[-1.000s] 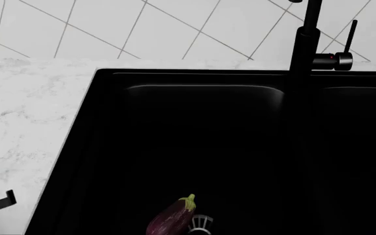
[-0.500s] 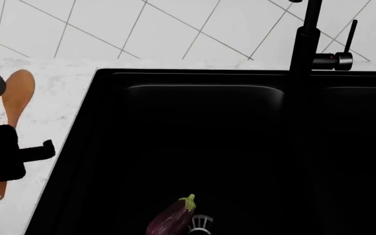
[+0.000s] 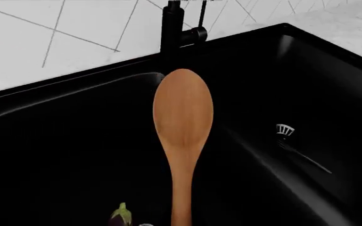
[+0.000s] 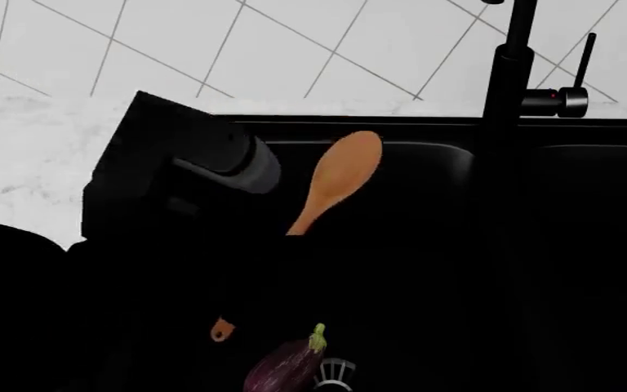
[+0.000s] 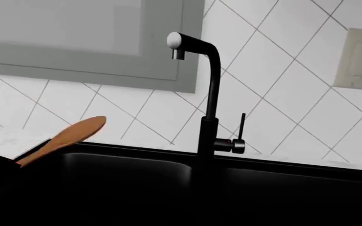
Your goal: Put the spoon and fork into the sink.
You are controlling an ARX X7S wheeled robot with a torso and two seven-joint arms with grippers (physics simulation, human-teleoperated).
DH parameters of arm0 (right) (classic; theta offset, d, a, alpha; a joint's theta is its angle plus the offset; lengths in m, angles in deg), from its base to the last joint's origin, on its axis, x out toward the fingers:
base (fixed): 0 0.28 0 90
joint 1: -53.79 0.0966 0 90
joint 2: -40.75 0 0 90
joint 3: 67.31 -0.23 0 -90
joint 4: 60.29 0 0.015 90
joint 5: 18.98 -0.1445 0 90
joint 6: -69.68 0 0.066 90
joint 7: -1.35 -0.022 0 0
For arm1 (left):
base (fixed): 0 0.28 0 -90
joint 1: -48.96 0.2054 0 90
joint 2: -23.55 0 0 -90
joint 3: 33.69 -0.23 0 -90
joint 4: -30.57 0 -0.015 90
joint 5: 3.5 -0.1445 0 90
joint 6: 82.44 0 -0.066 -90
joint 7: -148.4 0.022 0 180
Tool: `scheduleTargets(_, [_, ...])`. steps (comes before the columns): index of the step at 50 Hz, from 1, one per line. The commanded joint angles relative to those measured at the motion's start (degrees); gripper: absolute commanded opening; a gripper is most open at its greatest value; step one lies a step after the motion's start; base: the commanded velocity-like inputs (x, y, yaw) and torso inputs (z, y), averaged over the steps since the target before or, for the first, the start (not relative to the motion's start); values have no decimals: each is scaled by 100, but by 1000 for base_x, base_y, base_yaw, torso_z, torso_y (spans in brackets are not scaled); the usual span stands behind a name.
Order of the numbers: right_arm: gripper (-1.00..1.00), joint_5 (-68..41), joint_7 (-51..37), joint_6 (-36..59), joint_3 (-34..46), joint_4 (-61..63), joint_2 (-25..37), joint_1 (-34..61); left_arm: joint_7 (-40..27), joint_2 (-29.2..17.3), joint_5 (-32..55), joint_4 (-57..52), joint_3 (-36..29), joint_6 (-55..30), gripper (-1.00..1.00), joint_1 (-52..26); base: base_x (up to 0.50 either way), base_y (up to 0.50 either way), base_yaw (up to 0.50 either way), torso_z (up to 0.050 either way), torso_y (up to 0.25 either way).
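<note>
The orange-brown wooden spoon [image 4: 341, 175] hangs tilted over the left basin of the black sink [image 4: 401, 131], bowl end toward the back wall. My left gripper [image 4: 254, 282] is shut on its handle, black against the black basin, with the handle tip poking out below. In the left wrist view the spoon [image 3: 182, 117] runs straight out over the sink [image 3: 74, 141]. The slim black fork [image 3: 303, 156] lies in the right basin beside a silver drain strainer [image 3: 284, 129]. My right gripper does not show in any view.
A purple eggplant [image 4: 286, 366] lies in the left basin by its drain strainer [image 4: 333, 374]. The tall black faucet [image 4: 506, 73] stands at the back between the basins. White marble counter [image 4: 30, 163] lies left of the sink, with a tiled wall behind.
My left arm has swung in from over the left counter, carrying the spoon rightward to above the left basin. The eggplant has not moved.
</note>
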Motion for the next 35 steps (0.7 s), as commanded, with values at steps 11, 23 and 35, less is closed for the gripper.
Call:
scheduleTargets(11, [100, 255, 31, -368, -181, -42, 84, -257, 2615, 1587, -1902, 2457, -1172, 6, -100, 74, 0, 0, 0, 0, 0])
scheduleTargets(23, [100, 457, -293, -918, -103, 19, 546, -618, 3393, 2247, -2245, 4438, -2316, 830, -100, -84, 0, 0, 0, 0, 0])
scheduleTargets(35, [100, 418, -298, -799, -153, 63, 510, -579, 3330, 2250, -1339, 5156, -4454, 1687, -100, -319, 0, 0, 0, 0, 0])
